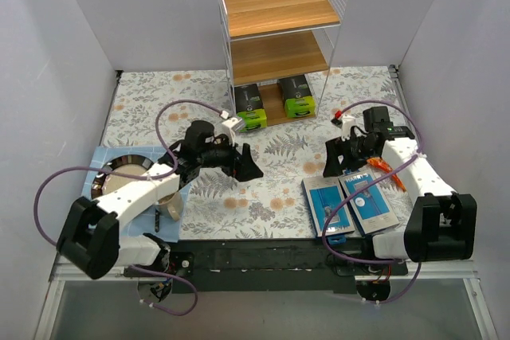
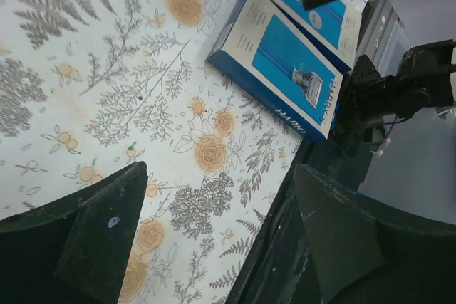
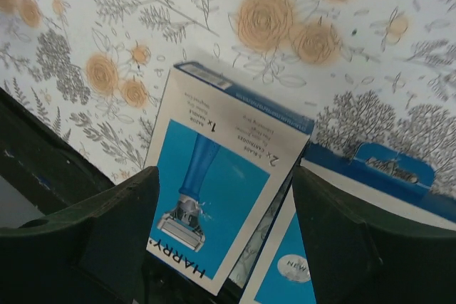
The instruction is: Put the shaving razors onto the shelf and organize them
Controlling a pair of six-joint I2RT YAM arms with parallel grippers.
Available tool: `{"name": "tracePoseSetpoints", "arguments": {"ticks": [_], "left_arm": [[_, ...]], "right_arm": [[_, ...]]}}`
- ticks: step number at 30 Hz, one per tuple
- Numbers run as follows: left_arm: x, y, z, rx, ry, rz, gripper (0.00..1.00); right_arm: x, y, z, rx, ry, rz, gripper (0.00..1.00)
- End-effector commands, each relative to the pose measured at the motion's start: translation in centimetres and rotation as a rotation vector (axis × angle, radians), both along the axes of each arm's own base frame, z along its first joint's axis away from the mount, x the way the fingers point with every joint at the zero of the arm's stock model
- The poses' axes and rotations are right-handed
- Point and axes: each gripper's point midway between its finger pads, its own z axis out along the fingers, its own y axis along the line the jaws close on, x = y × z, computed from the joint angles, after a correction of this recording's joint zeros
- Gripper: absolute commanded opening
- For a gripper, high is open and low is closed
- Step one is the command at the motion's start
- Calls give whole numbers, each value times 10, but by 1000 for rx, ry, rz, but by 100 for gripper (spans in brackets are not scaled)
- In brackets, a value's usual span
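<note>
The right gripper (image 3: 224, 247) hangs with its fingers spread wide and nothing between them. It is directly above one razor pack (image 3: 214, 197), which lies flat and face up on the floral tablecloth (image 1: 159, 101). The second razor pack (image 3: 335, 261) lies against the first, edge to edge. In the top view both packs sit by the table's near edge, well apart from the shelf (image 1: 279, 37) at the far side. An orange packet (image 1: 384, 167) lies just beyond them. The left gripper (image 1: 243, 166), also wide open and empty, hovers over bare cloth to the left of the packs.
</note>
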Motion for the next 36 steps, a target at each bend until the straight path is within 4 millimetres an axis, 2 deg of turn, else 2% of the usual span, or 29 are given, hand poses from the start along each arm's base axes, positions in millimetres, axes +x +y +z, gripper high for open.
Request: {"name": "tracePoseSetpoints", "arguments": {"ticks": [1,2,3,4,5,11,15,17,19,23,24,26,27,29,30,31,33,35,36], "left_arm": [[7,-30,-13,-3,103,41,82],[14,-38,-21,13,137,60,82],[16,-41,-22,11,146,73,83],[22,-49,-14,-26,108,73,84],[26,-51,-21,-13,112,77,84],[45,-45,-42,110,63,104,87],[47,-47,-41,114,42,77,88],[46,-48,-41,118,40,70,88],[46,-46,-38,120,30,76,88],[37,-43,-36,81,73,102,90],[33,-42,-37,71,100,103,90],[28,-43,-38,36,143,128,91],[27,-42,-39,30,155,134,91],[25,-42,-40,14,185,152,91],[23,-42,-42,11,204,155,91],[21,-44,-41,-3,218,146,90],[15,-47,-49,-17,288,146,89],[16,-49,-54,-29,318,161,88],[18,-50,-59,-25,343,178,87]], "right_arm": [[-20,-10,-22,-89,118,-20,82],[-22,-8,-26,-102,137,-9,82],[-21,-8,-29,-119,148,-6,82],[-21,-9,-38,-141,183,-2,82],[-25,-5,-42,-150,208,14,82],[-36,4,-63,-222,255,84,82],[-40,13,-73,-214,281,110,79],[-39,26,-75,-181,290,129,76],[-30,40,-79,-167,282,134,75],[2,68,-84,-143,260,103,76],[18,78,-84,-141,240,114,76],[35,92,-84,-143,220,115,77],[53,103,-83,-127,211,109,77],[70,114,-83,-126,191,108,77],[76,116,-89,-139,201,106,78],[90,121,-79,-132,162,105,78],[99,117,-67,-142,117,93,79],[99,101,-62,-150,100,58,79],[101,94,-45,-145,50,49,79]]}}
